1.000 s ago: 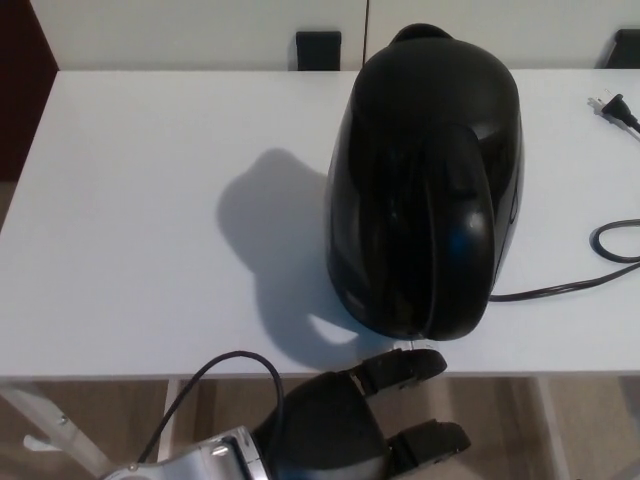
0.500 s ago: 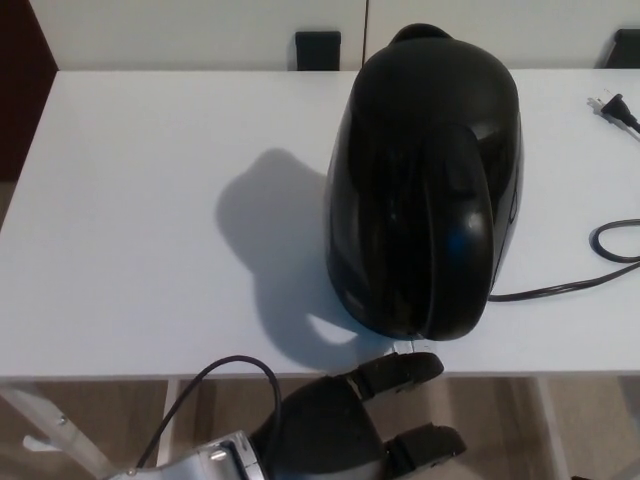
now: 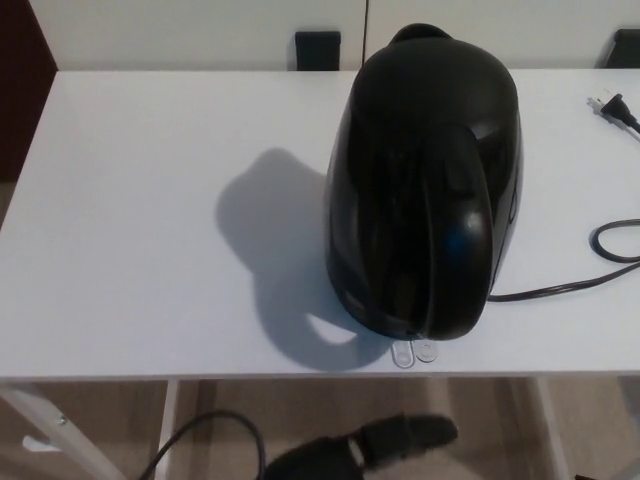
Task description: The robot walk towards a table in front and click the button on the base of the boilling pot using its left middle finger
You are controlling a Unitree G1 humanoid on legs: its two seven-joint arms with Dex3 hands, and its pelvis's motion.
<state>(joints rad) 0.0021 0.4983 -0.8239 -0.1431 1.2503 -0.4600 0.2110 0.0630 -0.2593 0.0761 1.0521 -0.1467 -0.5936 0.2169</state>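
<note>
The left hand [image 3: 370,448] has dropped lower and nearer than a moment ago, mostly out of frame below the table [image 3: 150,200] edge, so its finger spread cannot be told. The boiling pot [image 3: 425,185] stands unmoved right of the table's centre, its clear button [image 3: 414,351] now uncovered at the near edge.

A plain indoor room, maybe a home or a test room; I cannot tell which.

Before me stands a white table [image 3: 150,200] on a wood-look floor [image 3: 590,420], with an electric kettle [image 3: 422,180] at about 1 o'clock, its power cord [image 3: 560,288] and plug [image 3: 614,108] trailing toward 3 o'clock, and pale cabinet doors [image 3: 200,30] at 12 o'clock.
</note>
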